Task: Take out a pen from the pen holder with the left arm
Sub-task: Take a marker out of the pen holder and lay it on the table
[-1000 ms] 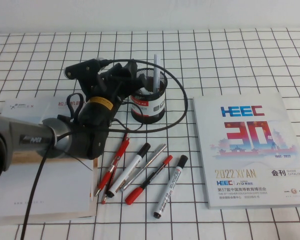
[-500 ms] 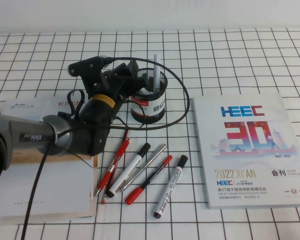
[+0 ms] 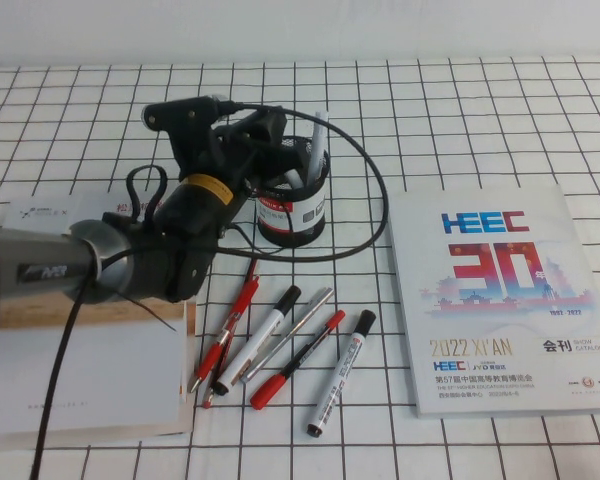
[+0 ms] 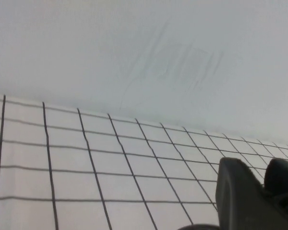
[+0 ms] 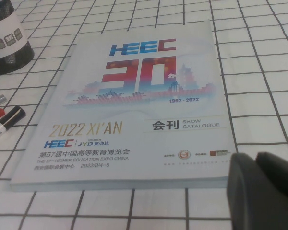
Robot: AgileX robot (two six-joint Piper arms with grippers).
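- Left gripper (image 3: pixel 283 150) was at the holder (image 3: pixel 292 232) rim, beside the pen (image 3: pixel 320 135); its opening could not be determined.
- Pen stood tilted in the holder.
- Right gripper (image 5: pixel 264 191) hovered near the catalogue (image 5: pixel 134 96) corner; state indeterminable.

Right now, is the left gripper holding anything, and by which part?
Cannot tell: left gripper is at the holder's rim by the pen, grip hidden. Right gripper hovers near the catalogue.

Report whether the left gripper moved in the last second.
Yes: left gripper moved farther away and right, toward the pen holder, judged against the catalogue. Right gripper hovers by that catalogue.
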